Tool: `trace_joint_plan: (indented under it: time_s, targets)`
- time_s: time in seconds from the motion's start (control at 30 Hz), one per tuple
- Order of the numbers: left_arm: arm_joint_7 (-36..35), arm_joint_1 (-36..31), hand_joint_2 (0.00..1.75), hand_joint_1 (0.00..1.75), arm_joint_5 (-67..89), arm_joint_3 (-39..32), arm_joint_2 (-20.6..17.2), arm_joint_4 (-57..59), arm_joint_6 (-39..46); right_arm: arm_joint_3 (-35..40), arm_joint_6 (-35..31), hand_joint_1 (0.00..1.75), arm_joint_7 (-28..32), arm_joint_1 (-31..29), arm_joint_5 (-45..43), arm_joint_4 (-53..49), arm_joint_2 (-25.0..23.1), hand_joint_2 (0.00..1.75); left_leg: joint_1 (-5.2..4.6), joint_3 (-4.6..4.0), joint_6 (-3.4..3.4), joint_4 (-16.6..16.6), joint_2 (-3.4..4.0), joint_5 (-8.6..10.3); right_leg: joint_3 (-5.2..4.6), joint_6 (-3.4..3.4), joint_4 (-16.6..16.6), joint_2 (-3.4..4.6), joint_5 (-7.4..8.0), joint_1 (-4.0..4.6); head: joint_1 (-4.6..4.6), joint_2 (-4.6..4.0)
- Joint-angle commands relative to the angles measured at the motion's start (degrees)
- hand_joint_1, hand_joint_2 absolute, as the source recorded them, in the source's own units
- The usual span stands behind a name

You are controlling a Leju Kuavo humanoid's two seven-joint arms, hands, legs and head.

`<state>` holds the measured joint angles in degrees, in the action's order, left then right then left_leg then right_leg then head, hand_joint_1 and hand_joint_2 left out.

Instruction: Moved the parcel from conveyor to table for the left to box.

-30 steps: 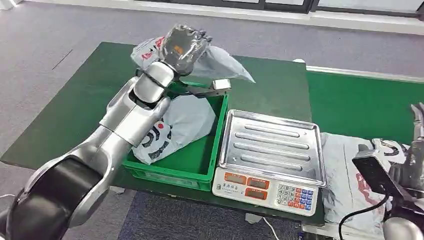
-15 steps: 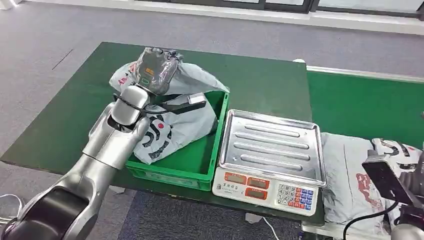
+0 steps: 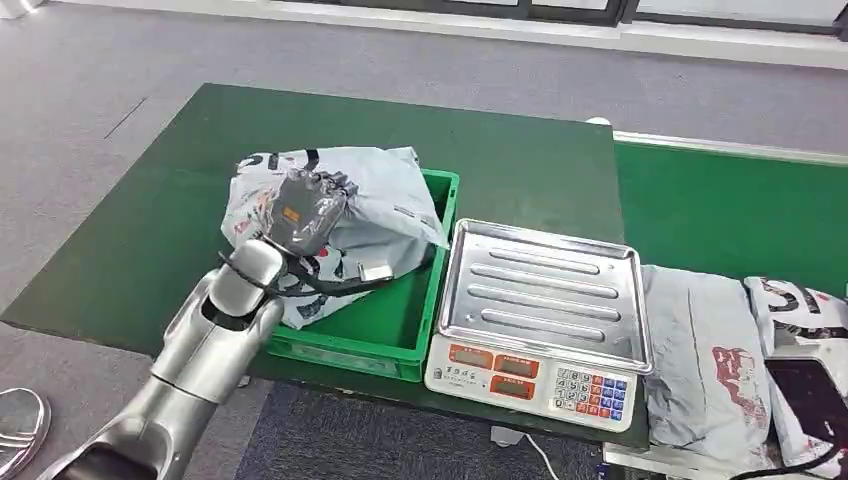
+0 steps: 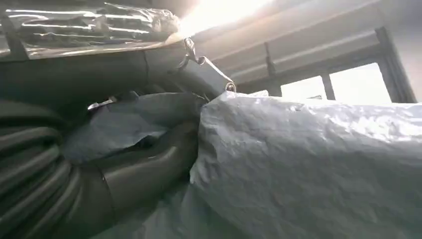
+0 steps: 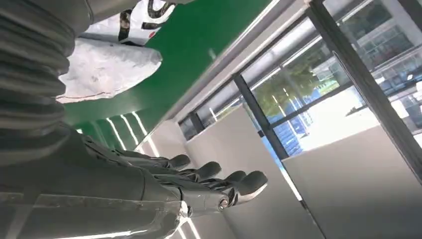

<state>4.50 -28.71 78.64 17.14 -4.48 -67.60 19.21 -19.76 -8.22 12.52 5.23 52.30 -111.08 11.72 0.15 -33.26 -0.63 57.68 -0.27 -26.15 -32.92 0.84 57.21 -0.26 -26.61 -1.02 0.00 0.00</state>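
One grey parcel lies in the green box [image 3: 400, 335] at the near left of the table [image 3: 520, 170]; another is still held over it, with the left hand [image 3: 305, 212] clamped on its near side. Judging by that, let go only once it sits inside the rim, then lift straight up. Right hand [image 5: 199, 184] hangs empty, fingers apart
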Motion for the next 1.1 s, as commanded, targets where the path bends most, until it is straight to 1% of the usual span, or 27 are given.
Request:
trace_joint_plan:
  time_s: [0.03,0.13,0.17,0.2,0.23,0.27,0.33,0.37,0.4,0.43,0.5,0.53,0.6,0.67,0.73,0.87,0.9,0.97,1.03,1.07,1.1]
  targets:
    - [1.0,0.8,1.75,1.75,-1.1,1.6,0.5,5.6,-0.9,-1.8,-0.1,0.00,0.0,1.0,-0.1,-0.3,-2.4,1.75,0.03,0.11,0.00,-0.1,0.04,0.04,0.11,-0.06,-0.1,0.04,0.06,0.05,0.00,0.00]
    - [3.1,3.7,1.75,1.75,-4.9,2.4,2.7,8.2,-2.5,-2.4,-0.7,0.00,-0.1,1.9,-0.1,-1.1,-2.6,1.75,0.04,0.19,-0.01,-0.2,-0.04,0.06,0.21,-0.08,-0.2,-0.01,0.06,0.05,0.00,0.00]
    - [3.9,5.1,1.75,1.75,-7.3,2.7,3.5,9.7,-4.6,-2.5,-0.3,0.00,-0.1,2.1,-0.3,-1.2,-2.0,1.75,-0.02,0.19,0.01,-0.2,-0.06,0.04,0.18,-0.04,-0.1,-0.02,0.01,-0.01,0.00,0.00]
    - [3.2,5.7,1.75,1.64,-7.3,3.1,3.8,11.2,-5.4,-2.5,0.0,0.00,0.0,1.9,-0.4,-1.0,-1.7,1.75,-0.01,0.26,0.01,-0.2,-0.08,0.06,0.27,-0.06,-0.3,-0.04,0.03,0.00,0.00,0.00]
    - [2.1,5.9,1.75,0.00,-7.3,3.7,4.0,13.9,-7.6,-2.3,0.4,0.00,0.1,1.1,-0.6,-0.3,-1.1,1.75,-0.02,0.37,0.02,-0.4,-0.08,0.09,0.37,-0.07,-0.4,-0.05,0.06,0.00,0.00,0.00]
    - [0.4,5.8,1.75,0.00,-8.0,3.4,4.4,16.2,-12.1,-2.1,0.6,0.00,0.1,0.5,-0.7,0.2,-0.7,1.75,-0.05,0.32,0.02,-0.3,-0.01,0.04,0.30,-0.04,-0.3,0.00,0.03,-0.05,0.00,0.00]
    - [1.1,5.2,1.75,0.00,-9.2,3.8,4.2,19.1,-14.6,-1.9,0.6,0.00,0.1,-0.7,-0.6,1.5,-0.6,1.75,-0.03,0.36,0.02,-0.3,0.11,0.04,0.32,-0.05,-0.3,0.12,0.07,-0.02,0.00,0.00]
    - [3.0,4.6,1.75,0.00,-10.4,3.9,3.9,19.3,-15.5,-1.7,0.7,0.00,0.0,-1.0,-0.5,1.9,-0.7,1.75,0.00,0.31,0.02,-0.3,0.14,0.03,0.28,-0.06,-0.3,0.16,0.09,0.02,0.00,0.00]
    - [4.7,4.2,0.00,0.00,-12.4,3.7,3.5,18.3,-17.2,-1.6,0.6,0.00,0.0,-0.8,-0.2,1.8,-0.8,1.75,-0.02,0.19,0.06,-0.1,0.10,-0.04,0.15,-0.03,-0.1,0.15,0.04,-0.01,0.00,0.00]
    - [4.9,4.0,0.00,0.00,-13.5,4.8,2.0,14.7,-21.5,-1.7,0.4,0.00,-0.1,-0.5,0.0,1.6,-1.2,1.75,0.02,0.18,0.05,-0.1,0.11,0.00,0.16,-0.06,-0.2,0.16,0.09,0.03,0.00,0.00]
    - [4.3,4.2,0.00,0.00,-14.3,5.2,1.1,11.8,-24.3,-1.7,0.2,0.00,-0.1,-0.2,0.2,1.4,-1.3,1.75,0.06,0.02,0.03,0.0,0.06,-0.03,0.01,-0.06,-0.1,0.11,0.04,0.07,0.00,0.00]
    - [5.9,4.1,0.00,0.00,-14.7,6.3,0.1,9.9,-25.4,-1.7,0.2,0.00,-0.2,-0.1,0.3,1.3,-1.5,1.75,0.08,0.03,0.02,0.0,0.07,-0.01,0.03,-0.09,-0.1,0.11,0.07,0.10,0.00,0.00]
    - [8.4,4.1,0.00,0.00,-17.4,7.8,-2.1,3.1,-28.6,-2.1,0.1,0.00,-0.2,0.8,0.4,0.5,-1.9,1.75,0.07,0.00,0.02,0.0,0.06,-0.02,0.00,-0.07,-0.1,0.08,0.05,0.08,0.00,0.00]
    - [8.9,4.3,0.00,0.00,-20.8,9.1,-4.3,-5.3,-31.1,-3.3,0.4,0.00,-0.4,2.7,0.3,-1.4,-2.5,1.75,0.06,-0.06,0.02,0.0,0.09,-0.04,-0.07,-0.06,0.0,0.12,0.03,0.07,0.00,0.00]
    - [8.3,4.2,0.00,0.00,-22.9,9.4,-5.5,-10.3,-33.1,-4.5,0.5,0.00,-0.3,4.3,-0.2,-2.7,-2.9,1.75,0.12,-0.15,0.00,0.1,0.05,-0.07,-0.14,-0.09,0.0,0.06,-0.02,0.13,0.00,0.00]
    - [8.1,4.6,0.00,0.00,-23.0,9.6,-5.8,-10.9,-33.5,-4.8,0.7,0.00,-0.1,4.5,-0.4,-3.0,-3.0,1.75,0.08,-0.02,0.01,0.0,-0.07,-0.05,0.01,-0.08,-0.1,-0.05,-0.03,0.10,0.00,0.00]
    - [8.2,4.5,0.00,0.00,-23.4,9.6,-5.8,-10.4,-32.8,-4.8,0.8,0.00,-0.1,4.2,-0.4,-2.8,-3.1,1.75,0.06,0.00,0.01,0.0,0.02,-0.07,0.01,-0.10,-0.1,0.02,-0.03,0.07,0.00,0.00]
    - [9.8,5.2,0.00,0.00,-25.7,9.2,-6.4,-14.4,-29.2,-5.6,0.6,0.00,0.0,5.6,-0.6,-4.0,-3.5,1.75,0.05,-0.06,-0.01,0.0,0.06,-0.09,-0.07,-0.08,0.0,0.10,-0.02,0.06,0.00,0.00]
    - [9.9,6.0,0.00,0.00,-28.0,8.2,-7.1,-18.8,-28.1,-6.4,0.6,0.00,0.2,7.3,-1.0,-5.4,-4.1,1.75,0.07,-0.09,-0.03,0.0,0.01,-0.09,-0.09,-0.10,0.0,0.06,-0.02,0.08,0.00,0.00]
    - [10.0,6.8,1.75,0.00,-29.7,7.1,-7.1,-22.3,-27.0,-7.2,0.5,0.00,0.8,8.9,-1.3,-6.5,-5.2,1.75,0.09,-0.08,-0.04,0.0,-0.03,-0.08,-0.08,-0.13,0.0,0.01,-0.03,0.11,0.00,0.00]
    - [10.1,7.0,1.75,0.00,-30.6,6.5,-6.8,-23.9,-26.4,-7.6,0.5,0.00,1.4,9.8,-1.3,-7.0,-5.8,1.75,0.10,-0.10,-0.04,0.0,-0.05,-0.09,-0.09,-0.12,0.0,-0.02,-0.05,0.12,0.00,0.00]
